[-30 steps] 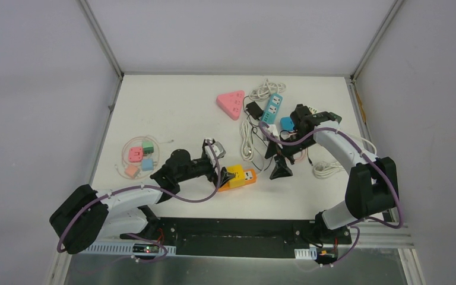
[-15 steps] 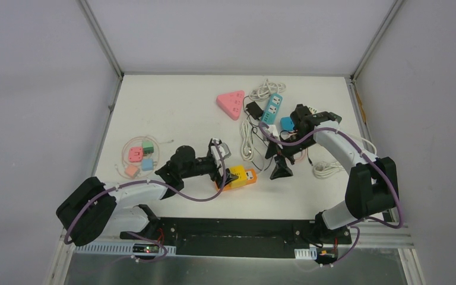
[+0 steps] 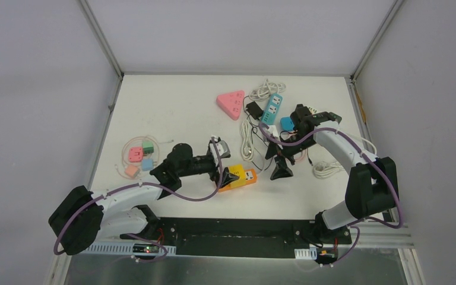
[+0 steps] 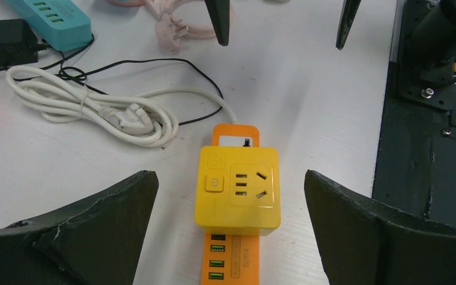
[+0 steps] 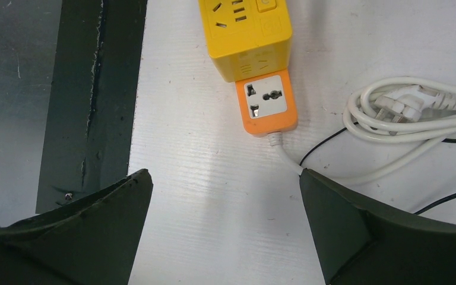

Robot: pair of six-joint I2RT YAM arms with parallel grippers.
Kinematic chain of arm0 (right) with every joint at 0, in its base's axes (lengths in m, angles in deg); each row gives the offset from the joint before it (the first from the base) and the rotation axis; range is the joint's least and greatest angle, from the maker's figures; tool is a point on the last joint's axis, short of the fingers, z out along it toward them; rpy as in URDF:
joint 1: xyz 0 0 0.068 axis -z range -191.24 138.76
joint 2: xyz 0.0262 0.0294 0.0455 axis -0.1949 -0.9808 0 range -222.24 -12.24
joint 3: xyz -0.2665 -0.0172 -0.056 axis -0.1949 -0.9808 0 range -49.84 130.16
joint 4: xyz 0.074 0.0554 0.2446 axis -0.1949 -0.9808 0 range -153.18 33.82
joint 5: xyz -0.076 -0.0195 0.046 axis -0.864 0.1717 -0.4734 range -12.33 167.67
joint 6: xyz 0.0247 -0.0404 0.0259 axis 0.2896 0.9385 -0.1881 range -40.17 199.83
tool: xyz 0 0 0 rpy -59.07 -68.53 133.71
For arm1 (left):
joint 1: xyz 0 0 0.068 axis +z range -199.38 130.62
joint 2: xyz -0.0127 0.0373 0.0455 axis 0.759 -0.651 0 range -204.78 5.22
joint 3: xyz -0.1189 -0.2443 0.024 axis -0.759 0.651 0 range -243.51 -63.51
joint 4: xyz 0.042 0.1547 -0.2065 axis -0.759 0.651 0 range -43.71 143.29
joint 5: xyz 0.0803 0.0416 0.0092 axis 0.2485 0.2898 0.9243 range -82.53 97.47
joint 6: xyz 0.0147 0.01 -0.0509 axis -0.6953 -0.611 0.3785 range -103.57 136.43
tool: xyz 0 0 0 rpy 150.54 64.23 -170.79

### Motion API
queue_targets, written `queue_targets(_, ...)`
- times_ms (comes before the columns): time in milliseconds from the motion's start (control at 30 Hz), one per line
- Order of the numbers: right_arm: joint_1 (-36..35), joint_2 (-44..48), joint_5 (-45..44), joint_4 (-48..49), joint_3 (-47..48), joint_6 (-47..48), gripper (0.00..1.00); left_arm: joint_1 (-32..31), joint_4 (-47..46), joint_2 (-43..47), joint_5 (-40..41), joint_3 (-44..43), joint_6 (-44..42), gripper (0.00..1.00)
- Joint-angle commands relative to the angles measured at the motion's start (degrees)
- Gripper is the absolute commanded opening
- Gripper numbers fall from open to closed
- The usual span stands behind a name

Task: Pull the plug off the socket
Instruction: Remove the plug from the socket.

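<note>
Here, on the white table (image 3: pixel 172 113), the left gripper (image 4: pixel 228 178) hangs well above the surface with its two fingers spread wide, one on each side of the yellow cube adapter (image 4: pixel 237 189) and apart from it. The right gripper (image 5: pixel 225 173) is also spread wide and holds nothing; it hangs near the cord end of the orange power strip (image 5: pixel 267 107). This strip lies flat on the table with the yellow cube adapter plugged onto its middle part, and a coiled white cable (image 4: pixel 95 107) lies just beside its cord end.
</note>
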Motion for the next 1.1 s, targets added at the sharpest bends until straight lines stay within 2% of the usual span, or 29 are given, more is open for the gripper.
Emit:
queue_targets(0, 0.2, 1.8, 1.4, -1.0, 0.4, 2.6, 1.00, -2.7, 5.4, -0.7, 2.9, -3.1, -2.6, 0.98)
queue_targets(133, 0.3, 1.6, 1.4, -1.2, 0.4, 2.6, 1.00, -6.5, 12.5, -3.0, 8.8, -6.2, -7.6, 0.98)
queue_targets(300, 0.2, 1.1, 1.1, -1.2, 0.5, 2.6, 1.00, -9.6, 15.4, -5.6, 13.3, -8.6, -9.3, 0.98)
queue_targets(500, 0.3, 0.6, 1.0, -1.6, 0.7, 2.7, 1.00, -11.1, 17.9, -10.0, 19.2, -10.8, -10.7, 0.89)
queue_targets(833, 0.2, 0.5, 0.8, -1.8, 0.8, 2.8, 1.00, -11.5, 14.8, -13.0, 16.7, -11.1, -12.4, 0.75)
queue_targets(933, 0.2, 0.5, 0.7, -1.7, 0.8, 2.8, 1.00, -11.5, 14.3, -14.1, 14.7, -11.4, -12.2, 0.65)
queue_targets(967, 0.3, 0.4, 0.6, -1.8, 0.8, 2.8, 1.00, -11.4, 14.1, -14.5, 14.2, -11.4, -11.8, 0.52)
queue_targets(1033, 0.2, 0.3, 0.5, -1.8, 0.8, 3.0, 1.00, -11.4, 14.0, -15.1, 13.3, -11.7, -11.1, 0.13)
queue_targets(1067, 0.2, 0.3, 0.5, -1.9, 0.8, 3.0, 1.00, -11.4, 13.9, -15.4, 13.0, -11.7, -10.6, 0.01)
